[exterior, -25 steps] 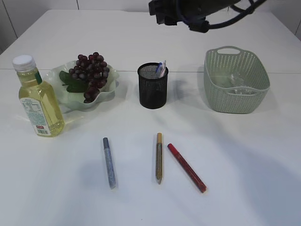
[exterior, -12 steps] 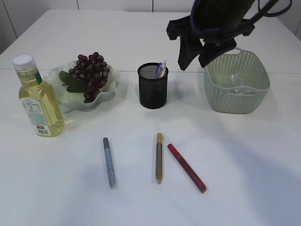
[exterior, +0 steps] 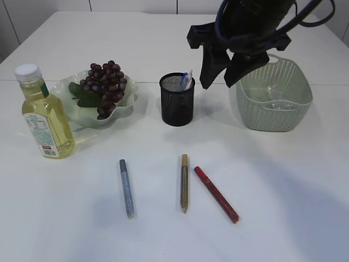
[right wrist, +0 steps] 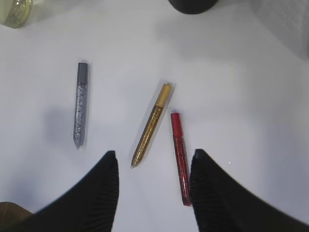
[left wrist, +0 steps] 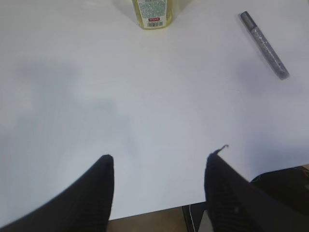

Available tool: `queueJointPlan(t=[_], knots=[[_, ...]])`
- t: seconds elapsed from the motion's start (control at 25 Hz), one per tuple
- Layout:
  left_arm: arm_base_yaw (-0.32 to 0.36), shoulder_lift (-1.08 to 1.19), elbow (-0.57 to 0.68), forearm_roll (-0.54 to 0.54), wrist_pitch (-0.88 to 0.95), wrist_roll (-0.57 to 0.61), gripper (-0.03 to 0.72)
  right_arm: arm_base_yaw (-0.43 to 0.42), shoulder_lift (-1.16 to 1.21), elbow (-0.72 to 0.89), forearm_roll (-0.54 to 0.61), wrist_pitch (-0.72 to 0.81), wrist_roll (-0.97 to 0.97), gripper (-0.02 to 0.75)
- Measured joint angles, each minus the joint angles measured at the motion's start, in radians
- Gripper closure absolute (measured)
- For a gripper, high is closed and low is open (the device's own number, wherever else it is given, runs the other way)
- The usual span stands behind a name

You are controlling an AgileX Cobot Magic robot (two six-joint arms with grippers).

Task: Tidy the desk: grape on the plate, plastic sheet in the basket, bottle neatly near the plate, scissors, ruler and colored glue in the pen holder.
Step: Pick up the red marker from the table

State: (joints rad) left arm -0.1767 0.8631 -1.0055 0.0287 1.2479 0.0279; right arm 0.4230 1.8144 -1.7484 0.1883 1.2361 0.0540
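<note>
The bottle (exterior: 44, 115) stands upright at the plate's (exterior: 126, 108) eight o'clock, the grape (exterior: 105, 87) heaped on that plate, both seemingly where the task wants them. At the pen holder's (exterior: 177, 100) six o'clock lie the silver (exterior: 126, 188), gold (exterior: 184, 182) and red glue (exterior: 216, 194) sticks, flat and apart, free to pick. The basket (exterior: 274, 93) sits at its three o'clock. The left gripper (left wrist: 159, 166) hangs parted and empty; the right gripper (exterior: 220, 73), slightly less parted and empty, hovers between holder and basket.

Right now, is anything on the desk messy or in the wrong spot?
Yes. Three glue pens lie loose on the table: silver, gold and red, not in the black mesh pen holder. Nothing looks spilled or broken.
</note>
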Motion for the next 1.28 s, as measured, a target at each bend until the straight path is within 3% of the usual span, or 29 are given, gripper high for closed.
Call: queueJointPlan(t=[0.52, 0.88, 1.28], knots=[[0.0, 0.0, 0.0, 0.0, 0.004, -0.017, 0.254, 0.058, 0.0, 0.329, -0.026, -0.002, 0.002, 0.353], [0.0, 0.0, 0.0, 0.0, 0.004, -0.017, 0.253, 0.064, 0.028, 0.339, -0.047, -0.119, -0.023, 0.353], [0.0, 0.0, 0.0, 0.0, 0.004, -0.017, 0.254, 0.082, 0.198, 0.308, -0.075, -0.141, -0.094, 0.353]])
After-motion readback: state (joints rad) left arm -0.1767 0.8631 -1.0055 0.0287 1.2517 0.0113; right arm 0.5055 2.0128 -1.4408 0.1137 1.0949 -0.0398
